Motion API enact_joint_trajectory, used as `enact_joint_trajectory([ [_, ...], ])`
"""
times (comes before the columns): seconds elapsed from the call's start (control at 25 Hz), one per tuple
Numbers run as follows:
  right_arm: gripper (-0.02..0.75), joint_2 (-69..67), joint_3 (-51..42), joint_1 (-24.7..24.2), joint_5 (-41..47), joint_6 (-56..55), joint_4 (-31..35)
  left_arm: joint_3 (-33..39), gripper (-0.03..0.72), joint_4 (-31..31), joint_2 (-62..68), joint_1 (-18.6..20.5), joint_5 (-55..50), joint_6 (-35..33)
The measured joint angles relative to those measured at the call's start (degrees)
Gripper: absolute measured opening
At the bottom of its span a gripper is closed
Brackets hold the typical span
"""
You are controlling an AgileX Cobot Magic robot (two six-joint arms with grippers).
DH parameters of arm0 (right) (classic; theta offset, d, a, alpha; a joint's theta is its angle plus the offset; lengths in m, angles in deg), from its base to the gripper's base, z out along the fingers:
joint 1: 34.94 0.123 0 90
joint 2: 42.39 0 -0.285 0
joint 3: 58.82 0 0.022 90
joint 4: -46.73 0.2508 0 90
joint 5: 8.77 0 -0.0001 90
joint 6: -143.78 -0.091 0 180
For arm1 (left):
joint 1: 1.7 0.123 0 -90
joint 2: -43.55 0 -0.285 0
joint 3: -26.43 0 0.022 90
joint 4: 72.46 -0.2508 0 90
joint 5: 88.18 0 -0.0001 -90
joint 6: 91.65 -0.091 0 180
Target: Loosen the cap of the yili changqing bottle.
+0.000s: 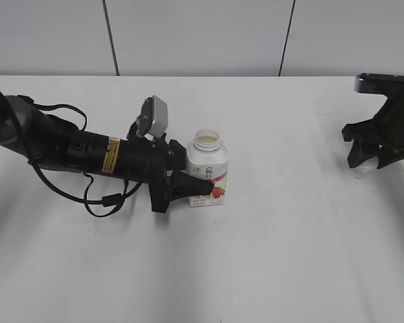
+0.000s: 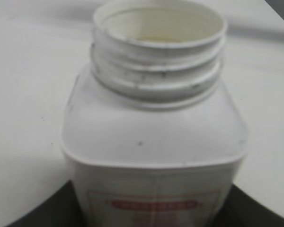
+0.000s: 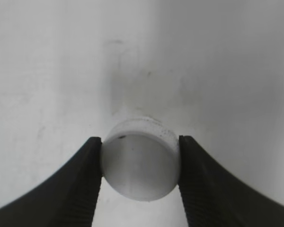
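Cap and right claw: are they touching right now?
Touching. The right wrist view shows the cap pinched between both fingers of the right claw, no gap either side.

We see the yili changqing bottle (image 1: 207,169) upright at frame centre in the exterior view, squat white plastic w/ pink band & red fruit label; neck open, threads bare; the cap (image 3: 140,159) is off, round, white, flat-topped, at lower centre of right wrist view.

Uncapped yili changqing bottle (image 1: 207,169) upright on the white surface (image 1: 269,256), clasped by the left claw (image 1: 188,180); right claw (image 1: 372,156) well apart at far right.
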Motion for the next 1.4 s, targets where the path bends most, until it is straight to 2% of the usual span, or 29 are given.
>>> enact_joint_trajectory([
  [0.6, 0.389, -3.81, -0.60, 0.00, -1.94, -0.38, 0.57, 0.00, 0.365, 0.06, 0.00, 0.00, 0.00, 0.12],
  [0.68, 0.424, -3.81, -0.60, 0.00, -1.46, -0.39, 0.64, 0.00, 0.365, 0.06, 0.00, 0.00, 0.00, 0.12],
  [0.8, 0.550, -3.81, -0.60, 0.00, -0.81, -0.39, 0.70, 0.00, 0.365, 0.06, 0.00, 0.00, 0.00, 0.12],
  [0.88, 0.577, -3.81, -0.32, 0.00, 0.21, -0.48, 1.07, 0.00, 0.365, 0.11, 0.00, 0.00, 0.00, 0.12],
  [1.16, 0.491, -2.47, 3.93, 0.00, 8.88, -0.48, 3.62, 0.00, 0.365, 0.11, 0.00, 0.00, 0.06, 0.12],
  [1.4, 0.481, 3.12, 5.71, 0.00, 11.56, -0.54, 4.76, 0.00, 0.388, 0.11, 0.00, 0.00, 1.01, -0.16],
])
